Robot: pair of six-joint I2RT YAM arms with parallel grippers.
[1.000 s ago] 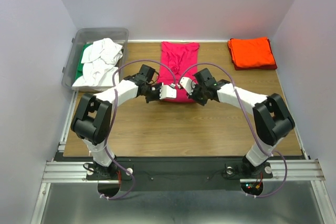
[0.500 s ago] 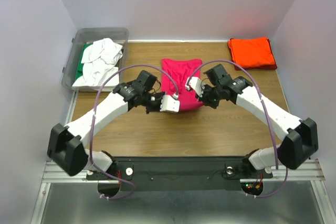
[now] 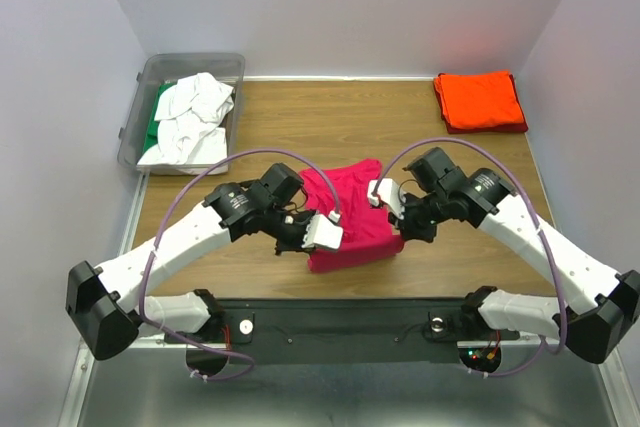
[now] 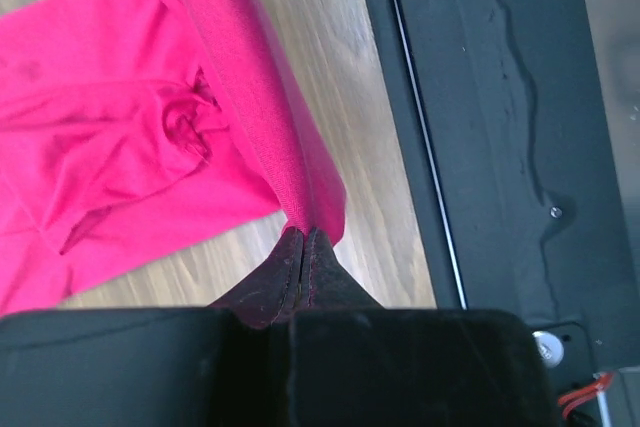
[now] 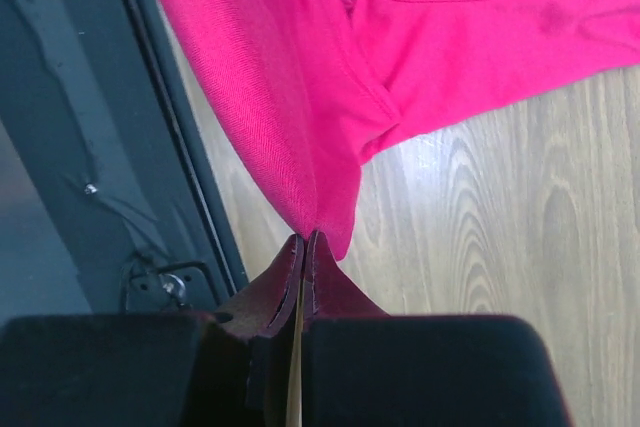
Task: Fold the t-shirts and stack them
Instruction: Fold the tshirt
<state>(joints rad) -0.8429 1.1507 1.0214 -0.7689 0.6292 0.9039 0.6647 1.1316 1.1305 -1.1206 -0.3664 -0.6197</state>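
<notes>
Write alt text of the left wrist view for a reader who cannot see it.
The left pincer, shut, pinches a folded edge of a soft magenta-pink cloth t-shirt crumpled on the light wooden table. A black frame runs along the right.

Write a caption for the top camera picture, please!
Left gripper and right gripper each pinch a corner of the pink t-shirt.

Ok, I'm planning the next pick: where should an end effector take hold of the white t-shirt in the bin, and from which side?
Probably pinch a raised fold of the crumpled white t-shirt, coming straight down from above: the walls of the bin block sideways approaches, and the bunched folds stand up enough to pinch.
</notes>
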